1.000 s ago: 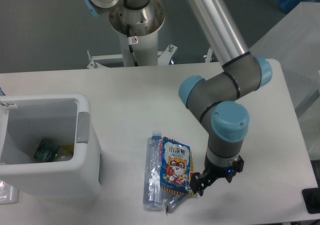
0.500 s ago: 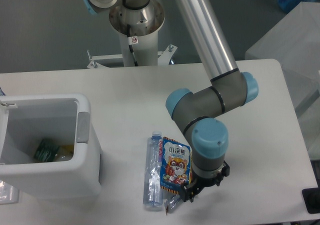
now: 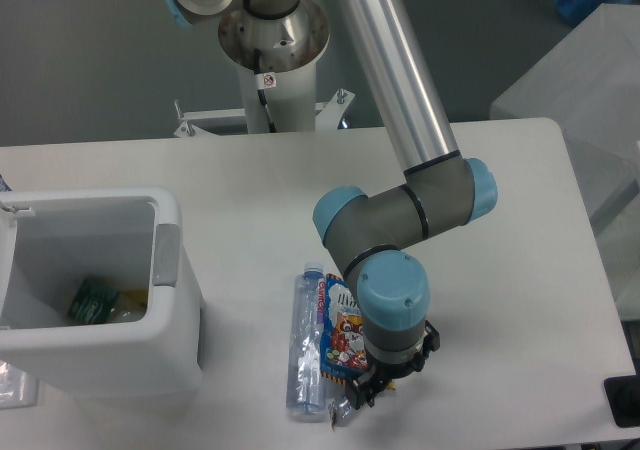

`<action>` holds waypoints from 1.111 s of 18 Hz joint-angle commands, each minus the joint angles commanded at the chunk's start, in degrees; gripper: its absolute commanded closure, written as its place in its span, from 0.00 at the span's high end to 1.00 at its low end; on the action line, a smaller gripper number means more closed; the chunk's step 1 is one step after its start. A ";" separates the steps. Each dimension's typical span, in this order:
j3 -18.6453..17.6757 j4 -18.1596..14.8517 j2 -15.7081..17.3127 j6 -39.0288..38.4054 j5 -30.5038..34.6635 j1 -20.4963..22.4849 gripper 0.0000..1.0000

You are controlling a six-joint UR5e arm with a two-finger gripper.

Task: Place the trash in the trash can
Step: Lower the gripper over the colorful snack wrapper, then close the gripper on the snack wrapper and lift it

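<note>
Camera, packet (image 3: 340, 330): lying flat on the worktop (image 3: 250, 185) beside the bottle (image 3: 303, 345), wrapper (image 3: 343, 410) at its foot; probably light, crinkly, slippery, so pinching an edge looks best.
Gripper (image 3: 365, 395): hovering over the packet's lower end; jaws open.
Bin (image 3: 95, 290): standing well left.

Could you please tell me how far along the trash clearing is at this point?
Partly done: a green item already lies inside the white rectangular plastic bin. In hand: the pincer is down over the blue snack packet with the cartoon animal; it grips nothing. Left on the table: that packet, the crushed clear plastic bottle with the blue cap and the small silvery wrapper.
</note>
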 joint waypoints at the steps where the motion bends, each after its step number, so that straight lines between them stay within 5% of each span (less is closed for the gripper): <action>1: 0.09 0.00 -0.09 -0.70 0.09 -0.17 1.00; 20: -2.99 -0.26 -0.35 -4.49 1.32 -2.37 1.00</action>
